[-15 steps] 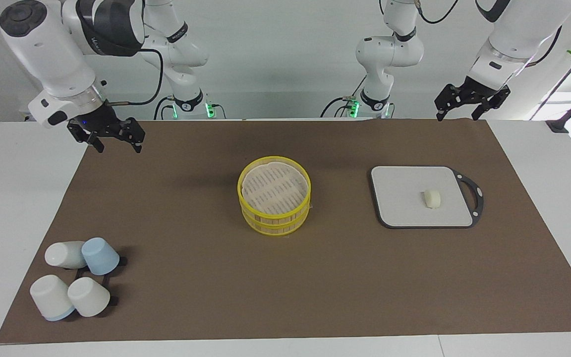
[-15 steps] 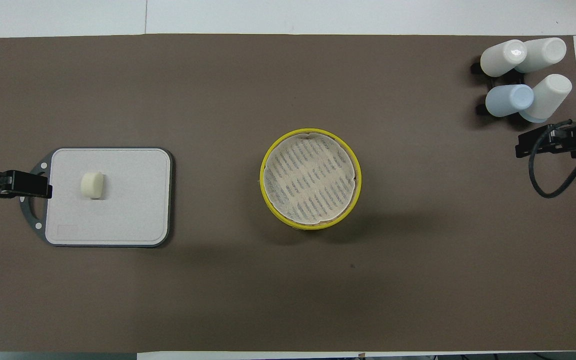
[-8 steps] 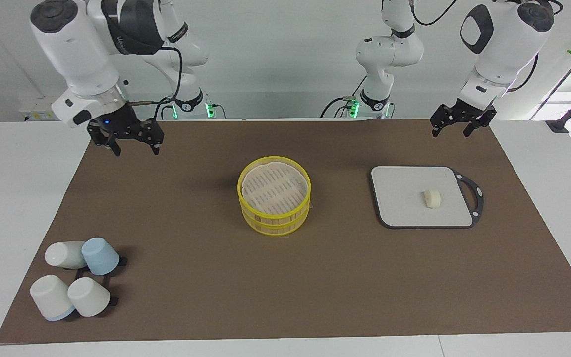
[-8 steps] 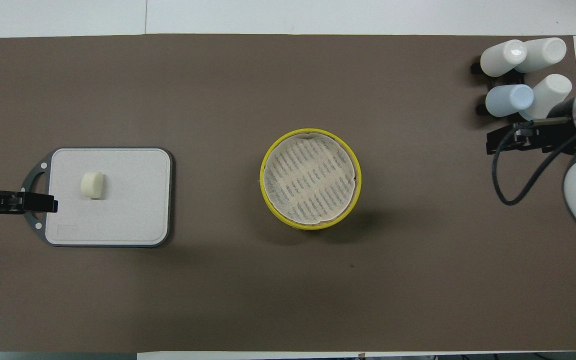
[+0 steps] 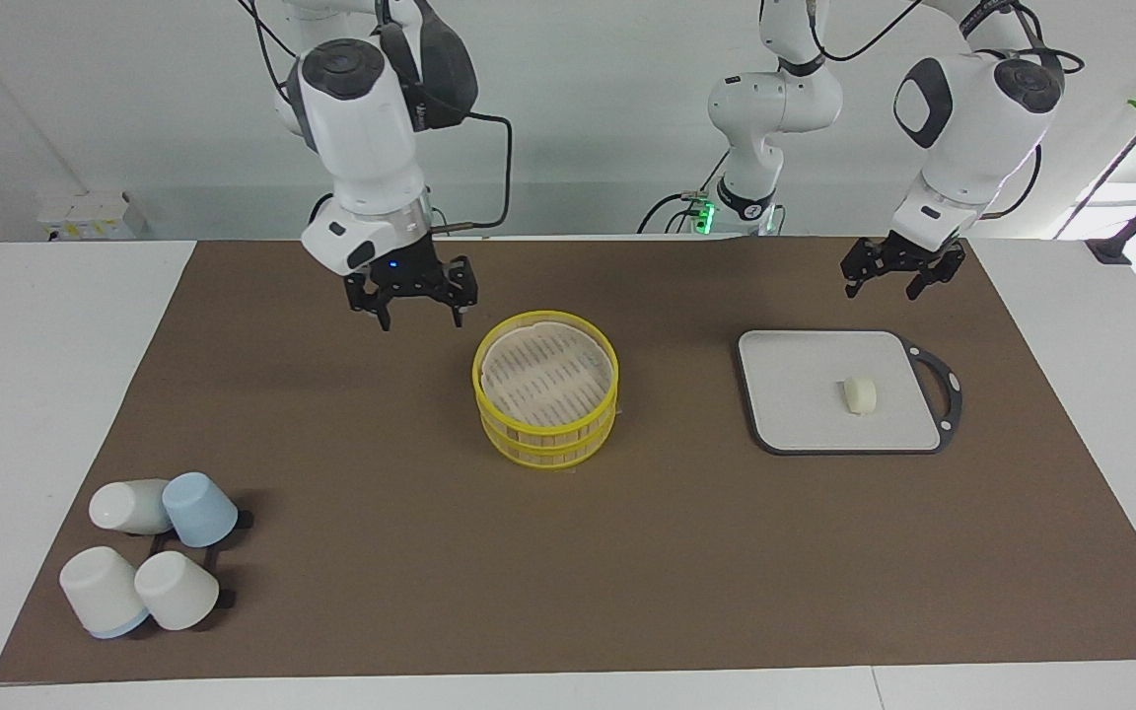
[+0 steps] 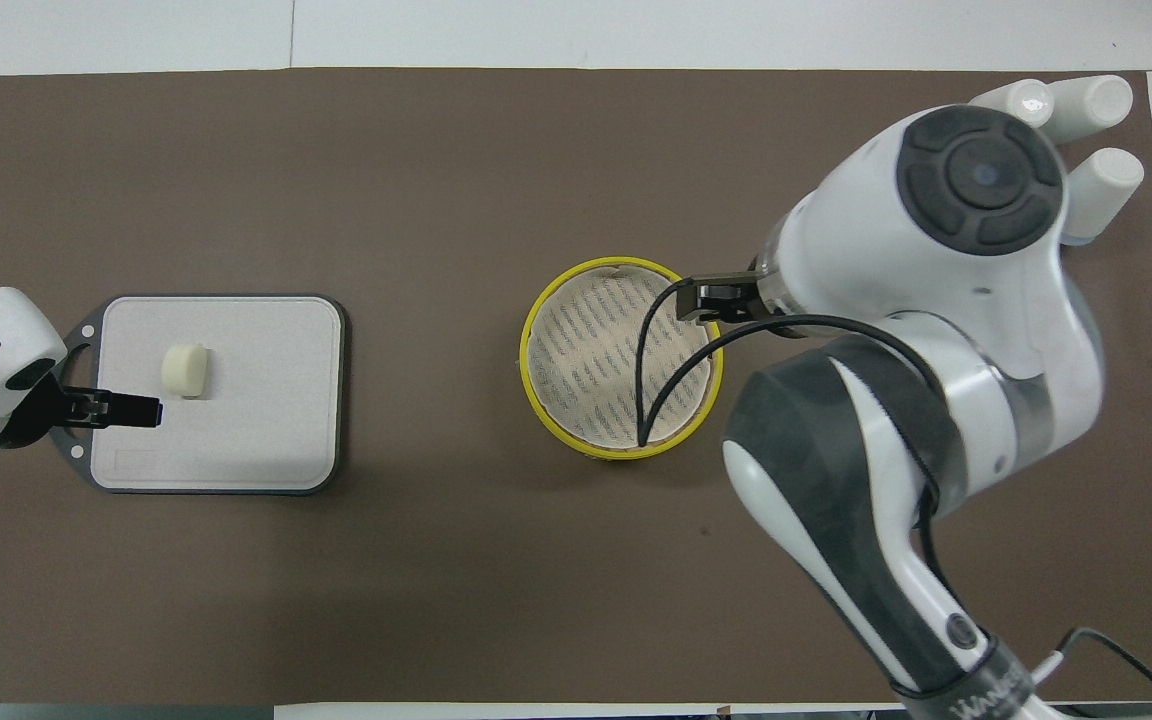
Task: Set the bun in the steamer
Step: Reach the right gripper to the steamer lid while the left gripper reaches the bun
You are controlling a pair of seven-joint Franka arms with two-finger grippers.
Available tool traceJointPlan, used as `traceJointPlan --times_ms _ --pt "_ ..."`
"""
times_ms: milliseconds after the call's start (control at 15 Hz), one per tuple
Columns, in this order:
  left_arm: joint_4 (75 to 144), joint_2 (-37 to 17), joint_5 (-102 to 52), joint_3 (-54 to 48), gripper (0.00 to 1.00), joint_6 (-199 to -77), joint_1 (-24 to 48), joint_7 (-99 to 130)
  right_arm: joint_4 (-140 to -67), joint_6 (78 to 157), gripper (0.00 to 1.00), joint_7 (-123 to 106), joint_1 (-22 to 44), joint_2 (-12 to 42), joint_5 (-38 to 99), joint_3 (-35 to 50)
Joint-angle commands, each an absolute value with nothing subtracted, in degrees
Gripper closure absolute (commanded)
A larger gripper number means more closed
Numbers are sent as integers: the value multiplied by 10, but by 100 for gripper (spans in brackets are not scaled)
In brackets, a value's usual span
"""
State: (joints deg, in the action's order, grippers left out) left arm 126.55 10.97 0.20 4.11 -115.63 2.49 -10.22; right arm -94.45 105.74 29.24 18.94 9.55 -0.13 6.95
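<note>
The bun [image 5: 860,394] lies on the grey board [image 5: 795,385], toward the left arm's end of the table; it also shows in the overhead view [image 6: 185,370]. The yellow-rimmed steamer [image 5: 545,390] stands mid-table with its slatted top showing [image 6: 621,355]. My right gripper [image 5: 420,318] hangs open and empty in the air beside the steamer's rim, on the right arm's side; in the overhead view [image 6: 711,300] it overlaps that rim. My left gripper [image 5: 882,290] hangs open and empty over the board's handle end [image 6: 126,408], apart from the bun.
The board [image 6: 256,400] has a black rim and a looped handle. Several white and blue cups [image 5: 154,552] lie together at the right arm's end, farther from the robots; the right arm hides some of them in the overhead view [image 6: 1086,110].
The right gripper has swung from the table's end to beside the steamer. The left gripper has come lower and closer to the board. Bun and steamer have not moved.
</note>
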Motion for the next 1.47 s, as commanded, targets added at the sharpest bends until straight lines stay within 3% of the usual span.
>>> traceJointPlan --times_ms 0,600,933,1400 --pt "1270 76 -4 38 0 -1206 14 -122 -893 1048 2 360 234 140 -4 66" --pt "1271 -6 -4 38 0 -1292 -6 -127 -710 1034 5 431 316 310 -46 61" --pt "1310 -18 -4 38 0 -1367 -6 -137 -710 1048 8 442 336 327 -46 61" --pt "1310 -50 -13 34 0 -1419 -4 -139 -734 1081 12 456 354 337 -48 62"
